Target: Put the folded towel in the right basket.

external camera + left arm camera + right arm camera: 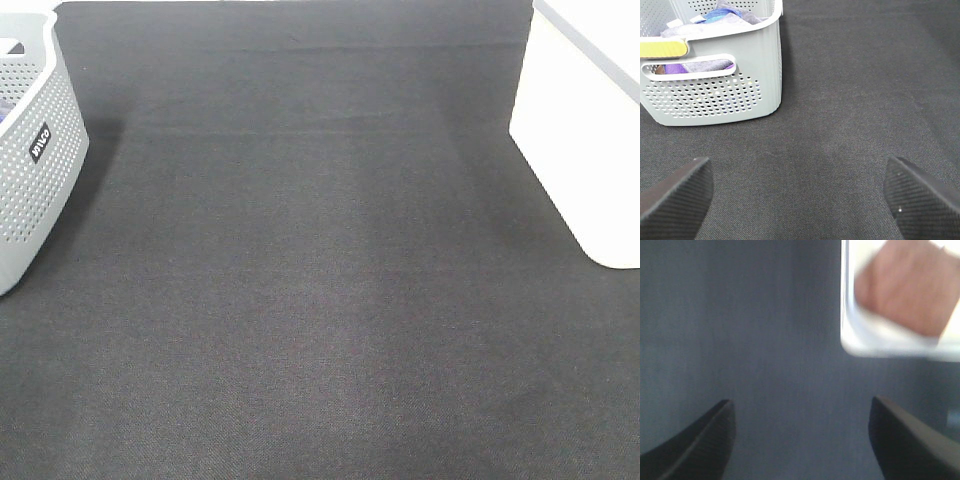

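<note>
The right basket is white and stands at the table's right edge. In the right wrist view, its rim shows blurred, with a pinkish-brown cloth inside it, likely the folded towel. My right gripper is open and empty above the dark cloth, a short way from that basket. My left gripper is open and empty over the cloth, facing the grey basket. Neither gripper shows in the exterior high view.
The grey perforated basket stands at the table's left edge. It holds purple cloth and blue cloth. A dark cloth covers the table between the two baskets.
</note>
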